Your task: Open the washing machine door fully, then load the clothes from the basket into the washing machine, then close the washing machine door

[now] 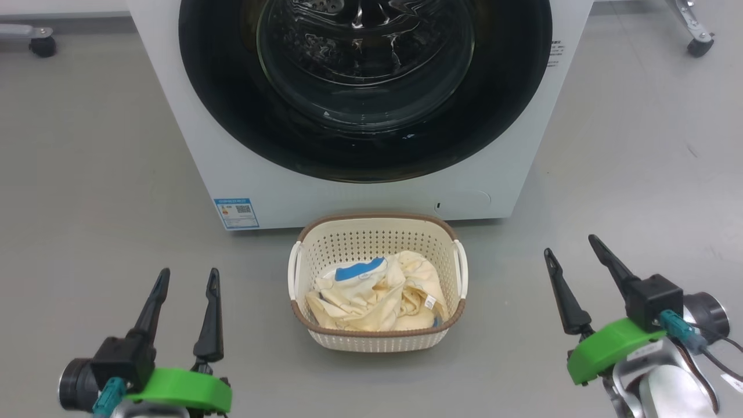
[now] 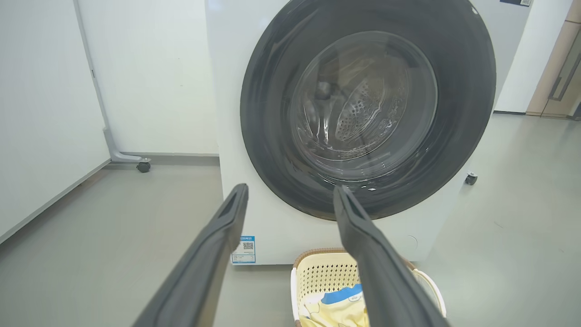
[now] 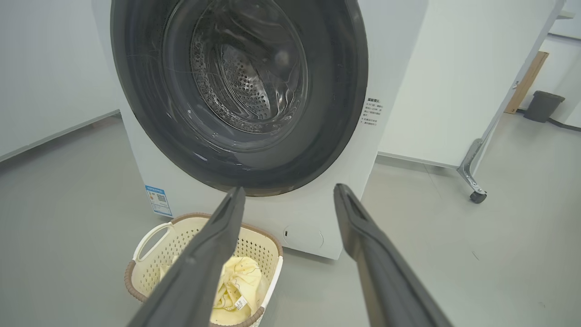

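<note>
The white washing machine [image 1: 174, 104] stands ahead with its round black-rimmed door [image 1: 220, 87] shut flat against the front; the steel drum shows through the glass. On the floor right before it sits the cream basket [image 1: 377, 235] holding pale yellow clothes [image 1: 377, 299] with a blue collar patch. My left gripper [image 1: 188, 277] hovers open at the lower left of the basket, nothing between its fingers. Open and empty too, my right gripper [image 1: 572, 247] stands at the basket's lower right. The door [image 2: 268, 91], basket [image 2: 317, 272] and clothes [image 2: 336, 309] also show past the left fingers, and door [image 3: 136, 91], basket [image 3: 150, 259], clothes [image 3: 240, 277] past the right.
Grey floor [image 1: 87, 174] spreads on both sides of the machine. Wheeled stand feet sit at the far left [image 1: 42, 45] and far right [image 1: 699, 45]. A blue sticker [image 1: 236, 213] marks the machine's lower left corner. White partition walls [image 2: 45, 113] flank the machine; a dark bin [image 3: 542, 105] stands far right.
</note>
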Robot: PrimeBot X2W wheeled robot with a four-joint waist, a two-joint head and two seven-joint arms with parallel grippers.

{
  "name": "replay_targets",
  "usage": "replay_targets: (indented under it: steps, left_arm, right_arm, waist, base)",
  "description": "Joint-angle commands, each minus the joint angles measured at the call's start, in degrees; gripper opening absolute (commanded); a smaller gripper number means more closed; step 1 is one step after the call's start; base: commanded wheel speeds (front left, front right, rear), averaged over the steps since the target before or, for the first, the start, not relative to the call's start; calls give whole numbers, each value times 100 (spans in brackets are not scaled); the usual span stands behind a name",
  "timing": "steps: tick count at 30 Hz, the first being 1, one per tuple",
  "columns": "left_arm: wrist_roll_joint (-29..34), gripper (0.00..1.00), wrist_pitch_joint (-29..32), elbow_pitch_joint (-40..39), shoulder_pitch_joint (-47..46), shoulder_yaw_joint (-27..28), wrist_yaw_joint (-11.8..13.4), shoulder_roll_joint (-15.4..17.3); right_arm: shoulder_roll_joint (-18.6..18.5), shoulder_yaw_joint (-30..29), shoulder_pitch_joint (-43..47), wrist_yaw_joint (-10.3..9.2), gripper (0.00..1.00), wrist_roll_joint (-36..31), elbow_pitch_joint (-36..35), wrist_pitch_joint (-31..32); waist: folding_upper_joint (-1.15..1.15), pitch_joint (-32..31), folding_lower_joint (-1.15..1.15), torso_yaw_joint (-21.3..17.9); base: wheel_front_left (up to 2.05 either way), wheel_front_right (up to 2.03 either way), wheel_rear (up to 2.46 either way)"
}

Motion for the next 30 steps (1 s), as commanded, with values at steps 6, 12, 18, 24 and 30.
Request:
replay_targets:
  steps: [6, 12, 18, 24, 30]
  left_arm:
    - [238, 100, -128, -150, -336, 171, -18, 156]
    - [227, 100, -128, -116, -348, 190, -18, 145]
    - [219, 100, -128, -88, -353, 210, -19, 141]
    - [212, 100, -128, -81, -360, 213, -19, 142]
    - [227, 100, -128, -59, -370, 212, -19, 145]
  right_arm:
    - [-75, 97, -295, 9, 100, -301, -231, -141]
    - [-57, 26, -286, 9, 100, -308, -245, -162]
    - [-40, -78, -283, 9, 100, -248, -248, -185]
    - [-32, -177, -291, 9, 100, -131, -239, -223]
    - [-31, -211, -280, 9, 100, -30, -254, -244]
  waist:
    - [0, 18, 0, -3]
    - [0, 42, 0, -1]
    - [0, 56, 0, -3]
    - [0, 75, 0, -7]
    - [0, 100, 0, -11]
  base:
    - [0, 0, 0]
    - [0, 0, 0]
    - [0, 0, 0]
    - [0, 0, 0]
    - [12, 12, -23]
